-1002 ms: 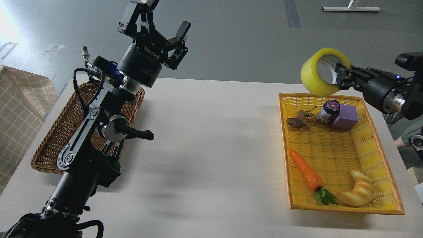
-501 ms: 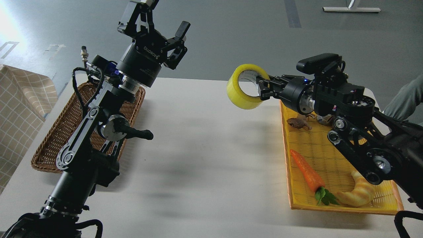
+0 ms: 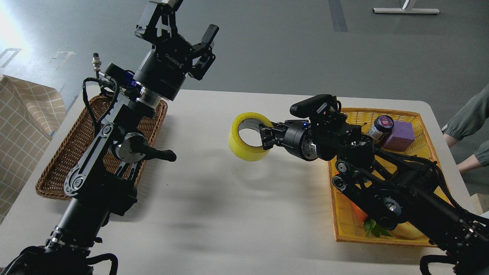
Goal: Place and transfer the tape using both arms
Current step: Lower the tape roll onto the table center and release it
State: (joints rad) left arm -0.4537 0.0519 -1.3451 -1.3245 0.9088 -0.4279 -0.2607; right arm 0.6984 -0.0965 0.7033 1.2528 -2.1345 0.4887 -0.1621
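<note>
The right claw [image 3: 266,138] is gripping the roll of yellow packing tape [image 3: 247,136] by its wall, hanging above the bare tabletop [image 3: 237,214], its hole facing the camera, while the spread-fingered left claw [image 3: 182,27] is waiting well apart, up and leftward.

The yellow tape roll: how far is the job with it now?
Done: the translucent yellow tape roll is out of the yellow plastic basket, gripped by the right gripper above the white table. Left: setting it down, then pickup by the open left gripper, raised near the brown wicker basket.
</note>
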